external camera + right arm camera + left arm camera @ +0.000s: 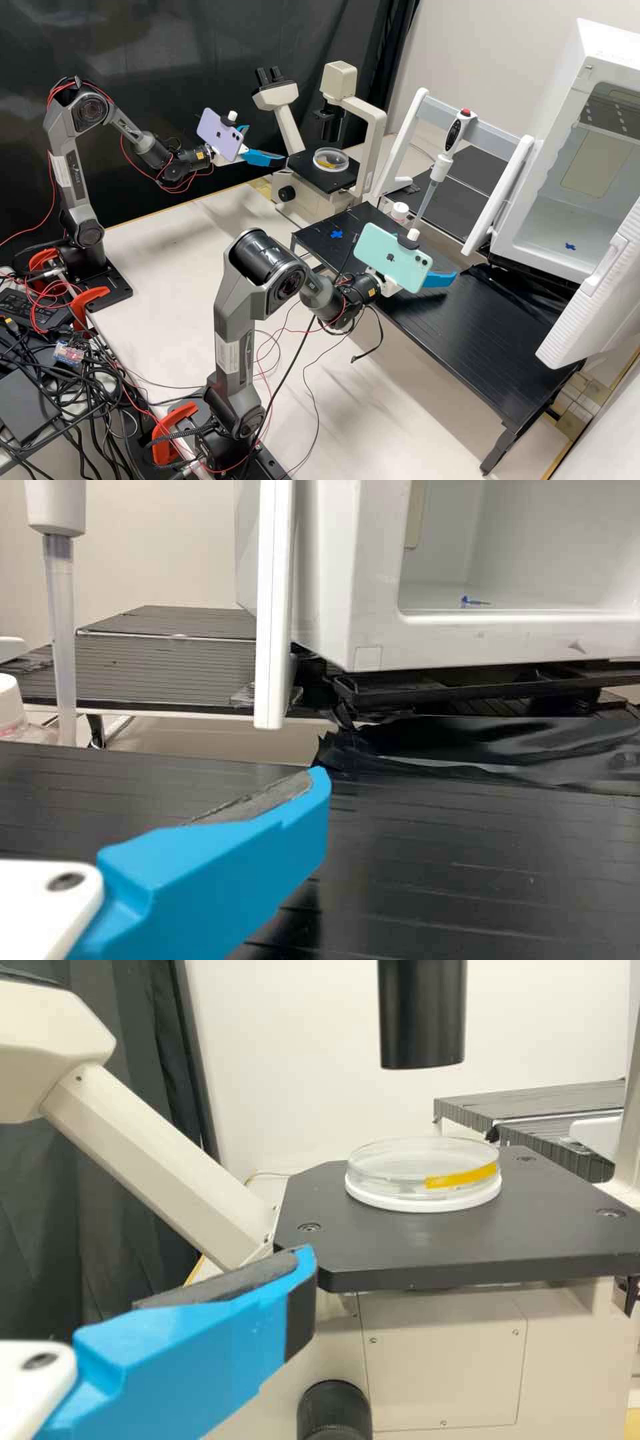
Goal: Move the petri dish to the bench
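The clear petri dish (pixel 331 160) (pixel 422 1172), with a yellow strip on its side and a white base, lies flat on the microscope's black stage (pixel 470 1240). My left gripper (pixel 267 143) is open just beside the stage, apart from the dish; in its wrist view the left gripper (pixel 200 1350) has a blue finger below stage level. Over the black slatted bench (pixel 480 333) is my right gripper (pixel 440 279), partly hidden by its phone. The right wrist view has the right gripper (pixel 215 865) open, one finger above the slats (pixel 480 870) with nothing against its pad.
The microscope's lamp column (pixel 373 147) rises beside the stage, its black condenser (pixel 422 1010) above the dish. A hanging pipette (pixel 440 167), a white-capped bottle (pixel 399 212) and a blue cross mark (pixel 337 234) are near the bench's far end. The open-doored white chamber (pixel 567 220) stands behind.
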Tool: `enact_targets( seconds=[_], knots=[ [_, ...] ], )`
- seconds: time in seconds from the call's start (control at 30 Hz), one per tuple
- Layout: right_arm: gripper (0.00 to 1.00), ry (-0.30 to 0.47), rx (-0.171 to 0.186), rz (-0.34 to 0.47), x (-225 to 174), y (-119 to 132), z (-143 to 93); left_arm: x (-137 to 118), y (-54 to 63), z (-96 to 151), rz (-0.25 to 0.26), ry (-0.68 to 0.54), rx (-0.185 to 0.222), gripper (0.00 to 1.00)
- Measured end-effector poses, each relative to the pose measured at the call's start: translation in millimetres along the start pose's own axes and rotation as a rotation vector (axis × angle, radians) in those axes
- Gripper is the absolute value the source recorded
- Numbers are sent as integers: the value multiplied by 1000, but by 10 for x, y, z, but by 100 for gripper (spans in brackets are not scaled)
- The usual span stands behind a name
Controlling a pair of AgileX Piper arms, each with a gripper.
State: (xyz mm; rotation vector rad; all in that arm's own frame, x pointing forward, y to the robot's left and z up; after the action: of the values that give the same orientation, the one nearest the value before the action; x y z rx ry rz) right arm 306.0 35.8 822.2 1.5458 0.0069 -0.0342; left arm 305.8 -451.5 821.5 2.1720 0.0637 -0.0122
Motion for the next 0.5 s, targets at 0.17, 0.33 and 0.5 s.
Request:
enact_targets(
  seconds=[0.17, 0.33, 0.5],
  knots=[
    [100, 0, 0, 0, 0, 0, 0, 0, 0, 0, 0, 0, 0, 100],
    [100, -1, 0, -1, -4, -3, 3, 0, 0, 0, 0, 0, 0, 100],
    [100, 0, 0, 0, -88, 5, -5, 0, 0, 0, 0, 0, 0, 100]
  ],
)
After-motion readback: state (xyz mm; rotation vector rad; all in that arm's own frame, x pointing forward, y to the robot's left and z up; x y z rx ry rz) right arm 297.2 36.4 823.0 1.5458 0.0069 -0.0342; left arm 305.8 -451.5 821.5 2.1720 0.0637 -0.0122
